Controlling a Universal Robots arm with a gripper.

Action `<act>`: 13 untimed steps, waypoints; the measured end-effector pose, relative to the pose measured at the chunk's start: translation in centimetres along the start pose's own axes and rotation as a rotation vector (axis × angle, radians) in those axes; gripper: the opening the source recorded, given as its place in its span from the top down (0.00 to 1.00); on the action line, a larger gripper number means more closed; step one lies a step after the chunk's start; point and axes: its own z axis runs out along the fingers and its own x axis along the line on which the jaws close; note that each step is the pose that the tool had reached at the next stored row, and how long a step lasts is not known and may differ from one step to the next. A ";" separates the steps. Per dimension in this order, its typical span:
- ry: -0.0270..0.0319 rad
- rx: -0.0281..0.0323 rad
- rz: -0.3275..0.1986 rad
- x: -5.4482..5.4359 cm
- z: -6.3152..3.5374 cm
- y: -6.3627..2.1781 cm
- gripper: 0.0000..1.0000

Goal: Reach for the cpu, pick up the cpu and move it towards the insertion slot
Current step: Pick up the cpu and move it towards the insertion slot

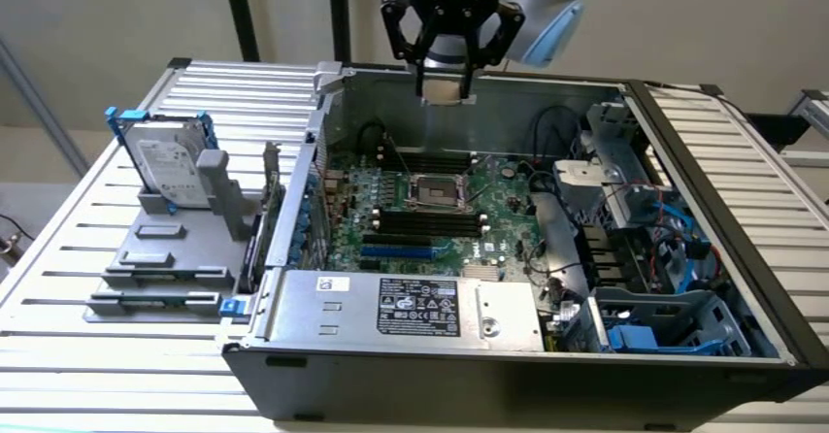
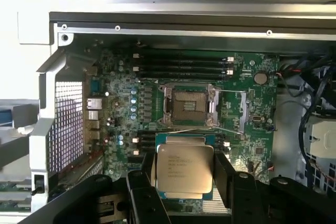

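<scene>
One cpu [image 2: 185, 167] clamped in the gripper [image 1: 446, 82], raised over the open case.
We see the gripper's jaws closed on the chip's two opposite edges, its silver top facing the wrist camera. We judge the insertion slot [image 1: 437, 191] lies well below on the motherboard [image 1: 499, 215], lid open, apart from the chip.

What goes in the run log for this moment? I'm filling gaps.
claw: shut on cpu | position: raised over open case | insertion slot: empty | cpu: not yet seated

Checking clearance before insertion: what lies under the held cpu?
Under the cpu, held by the end effector, lies green motherboard with black memory slots. The open insertion slot sits beyond; the board directly beneath is covered.
</scene>
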 end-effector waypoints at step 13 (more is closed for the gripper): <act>0.0001 0.0001 0.009 -0.9 0.77 0.74 0.46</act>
